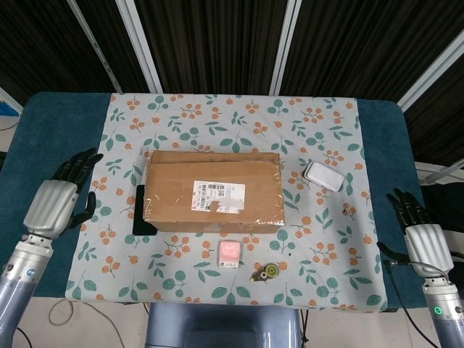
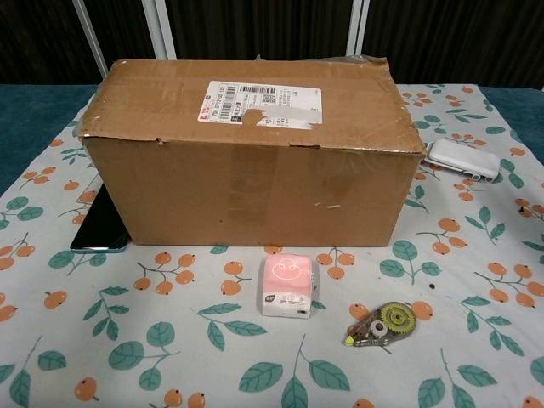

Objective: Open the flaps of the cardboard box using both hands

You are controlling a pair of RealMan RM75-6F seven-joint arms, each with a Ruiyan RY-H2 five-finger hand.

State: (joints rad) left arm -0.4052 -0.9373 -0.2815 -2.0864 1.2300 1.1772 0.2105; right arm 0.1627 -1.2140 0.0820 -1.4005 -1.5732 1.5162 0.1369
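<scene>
A brown cardboard box (image 1: 213, 190) with a white shipping label lies on the floral cloth at the table's middle, its top flaps closed flat. The chest view shows its front wall and taped top (image 2: 246, 161). My left hand (image 1: 59, 201) hovers open, fingers spread, to the left of the box with a gap between them. My right hand (image 1: 418, 232) stays open near the table's right edge, far from the box. Neither hand appears in the chest view.
A black phone (image 1: 141, 212) lies against the box's left side. A pink cube (image 1: 229, 254) and a correction-tape roller (image 1: 266, 272) sit in front of the box. A white case (image 1: 323, 175) lies to its right. Blue table edge (image 1: 43, 145) borders the cloth.
</scene>
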